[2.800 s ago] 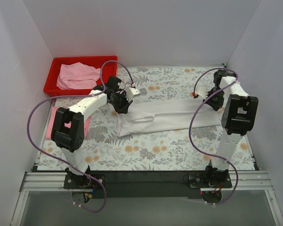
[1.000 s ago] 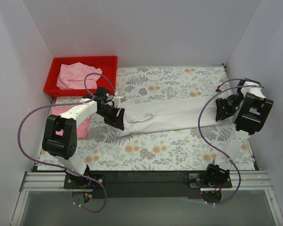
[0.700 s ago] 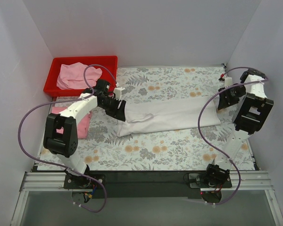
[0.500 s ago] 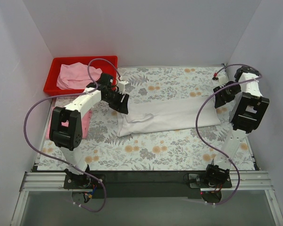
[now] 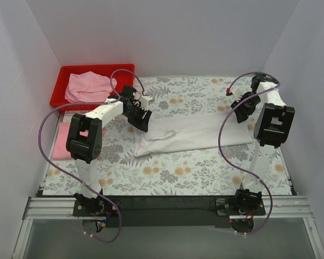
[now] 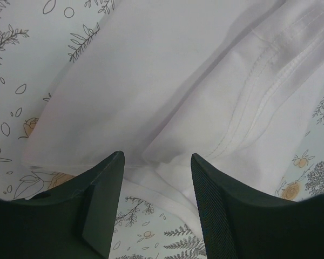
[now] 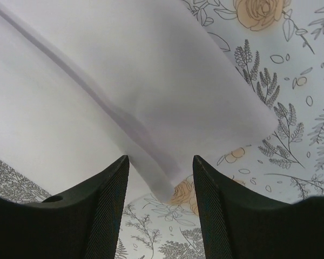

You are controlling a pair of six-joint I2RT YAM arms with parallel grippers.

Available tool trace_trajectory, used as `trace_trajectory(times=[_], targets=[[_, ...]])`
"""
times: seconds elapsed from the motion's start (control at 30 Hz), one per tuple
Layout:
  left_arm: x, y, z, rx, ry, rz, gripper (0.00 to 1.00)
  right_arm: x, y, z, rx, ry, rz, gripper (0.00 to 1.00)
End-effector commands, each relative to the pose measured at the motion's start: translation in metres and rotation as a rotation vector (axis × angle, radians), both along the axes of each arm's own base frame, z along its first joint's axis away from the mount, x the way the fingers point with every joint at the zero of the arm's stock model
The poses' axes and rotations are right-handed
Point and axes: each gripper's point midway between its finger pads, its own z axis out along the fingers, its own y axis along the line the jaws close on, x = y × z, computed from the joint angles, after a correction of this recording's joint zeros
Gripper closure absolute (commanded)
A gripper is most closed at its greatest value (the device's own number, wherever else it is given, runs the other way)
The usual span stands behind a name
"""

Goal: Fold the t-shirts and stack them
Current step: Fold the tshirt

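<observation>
A long white cotton t-shirt [image 5: 189, 132], folded into a narrow band, is lying across the middle of the floral-patterned surface [image 5: 178, 172], running from left of centre to the right side of the top view.

The left fingers [image 5: 141, 119] are hanging over the band's left end. In the left wrist view these black fingers [image 6: 100, 205] are standing apart at the bottom of the frame, with stitched hems and soft folds of the white t-shirt [image 6: 167, 86] filling the space between and above them. Whether their tips are touching the cloth cannot be told.

The right fingers [image 5: 239, 112] are hanging at the band's upper right end. In the right wrist view they [image 7: 105, 210] are also standing apart, and a folded corner of the white t-shirt [image 7: 124, 70] is lying between them, with the flowered surface [image 7: 291, 108] showing to the right.

A red rectangular plastic bin [image 5: 92, 68] is sitting in the upper left of the top view, beyond the surface's corner. A crumpled pink t-shirt [image 5: 89, 86] is lying loose inside it. Below the bin, at the left edge, a flat folded pink t-shirt [image 5: 61, 141] is resting on the surface, partly hidden by the left arm [image 5: 85, 139].
</observation>
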Motion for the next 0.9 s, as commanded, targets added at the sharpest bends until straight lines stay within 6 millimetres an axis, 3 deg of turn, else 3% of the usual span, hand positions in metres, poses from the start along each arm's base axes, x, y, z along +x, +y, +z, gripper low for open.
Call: trace_trajectory(times=[0.0, 0.17, 0.47, 0.73, 0.87], targets=[[0.016, -0.004, 0.013, 0.0, -0.073, -0.024, 0.48, 0.01, 0.0, -0.002, -0.041, -0.022, 0.058, 0.43], [0.018, -0.005, 0.009, 0.003, -0.069, -0.029, 0.48, 0.005, -0.003, -0.012, -0.067, 0.004, 0.078, 0.45], [0.011, -0.01, 0.002, 0.001, -0.038, -0.057, 0.53, -0.004, -0.006, -0.016, -0.086, 0.024, 0.104, 0.58], [0.005, -0.013, 0.01, -0.016, -0.032, -0.07, 0.84, -0.003, -0.009, -0.009, -0.106, 0.009, 0.117, 0.78], [0.001, -0.014, 0.024, -0.033, -0.047, -0.074, 0.99, -0.006, -0.01, -0.001, -0.118, -0.004, 0.124, 0.99]])
